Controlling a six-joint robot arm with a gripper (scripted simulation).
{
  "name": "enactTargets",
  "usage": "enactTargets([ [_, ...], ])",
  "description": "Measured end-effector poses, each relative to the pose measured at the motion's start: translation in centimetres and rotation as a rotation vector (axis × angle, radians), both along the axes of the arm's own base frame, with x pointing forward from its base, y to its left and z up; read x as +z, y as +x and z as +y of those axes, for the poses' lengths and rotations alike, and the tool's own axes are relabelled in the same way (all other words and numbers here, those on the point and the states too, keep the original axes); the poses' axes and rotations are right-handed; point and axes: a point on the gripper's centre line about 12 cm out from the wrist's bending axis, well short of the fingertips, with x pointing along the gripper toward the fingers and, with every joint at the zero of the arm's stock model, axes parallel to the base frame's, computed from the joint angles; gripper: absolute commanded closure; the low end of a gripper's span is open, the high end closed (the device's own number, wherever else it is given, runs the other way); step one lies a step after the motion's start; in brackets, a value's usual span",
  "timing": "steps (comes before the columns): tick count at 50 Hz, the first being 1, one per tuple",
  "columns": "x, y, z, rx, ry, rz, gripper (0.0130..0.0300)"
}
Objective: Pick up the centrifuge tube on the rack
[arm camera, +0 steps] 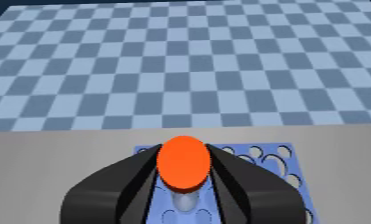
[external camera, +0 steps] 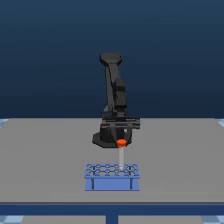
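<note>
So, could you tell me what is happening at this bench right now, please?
A single robot arm is working on the centrifuge tube, which stands upright in the light-blue rack on the grey table. In the wrist view, the claw has its dark fingers on either side of the tube's orange cap. Whether it is gripped yet is unclear.

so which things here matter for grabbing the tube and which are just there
Part of the job:
- centrifuge tube, orange-red cap, standing in the rack
- rack, light blue
- pincer, fingers either side of the tube's cap

Just there:
- grey table
- checkered floor
</note>
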Motion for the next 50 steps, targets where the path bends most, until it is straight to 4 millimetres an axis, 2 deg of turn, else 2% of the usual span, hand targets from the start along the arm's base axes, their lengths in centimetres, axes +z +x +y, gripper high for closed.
enactTargets([
  [50,3.1,0.0,0.1,0.006,0.003,-0.002,0.03],
])
